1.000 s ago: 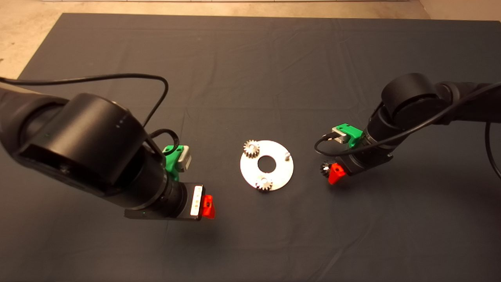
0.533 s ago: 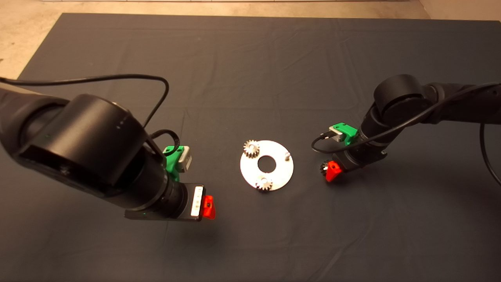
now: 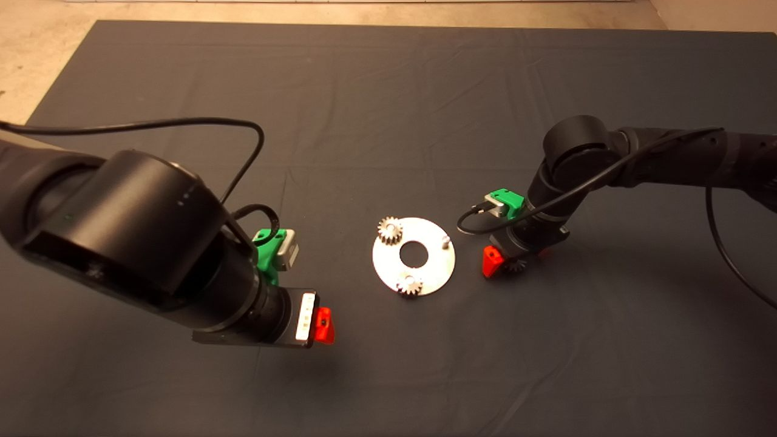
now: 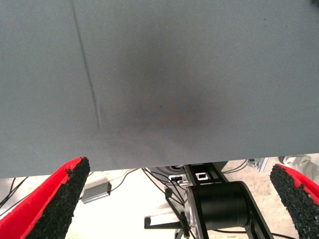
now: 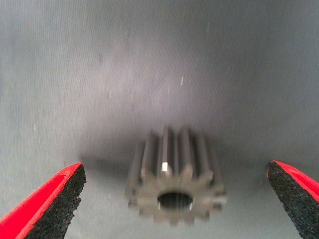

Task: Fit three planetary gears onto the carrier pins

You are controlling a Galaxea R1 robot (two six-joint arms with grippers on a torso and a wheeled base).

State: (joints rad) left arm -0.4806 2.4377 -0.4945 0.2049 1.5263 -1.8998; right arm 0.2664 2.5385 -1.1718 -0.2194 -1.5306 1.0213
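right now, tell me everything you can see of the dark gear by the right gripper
The darker gear is a small metal spur gear, duller than the two bright ones on the plate, with straight teeth all round and a round centre hole. It lies on the dark mat, apart from the silver plate on its left. The right gripper straddles it with jaws open, neither pad touching it. Nothing else touches it.

Dark gear (image 3: 518, 263) at carrier plate's (image 3: 388, 261) 3 o'clock: mostly hidden under right gripper (image 3: 504, 262). Right wrist view: gear blurred. Left gripper (image 3: 323, 324): one finger visible overhead.
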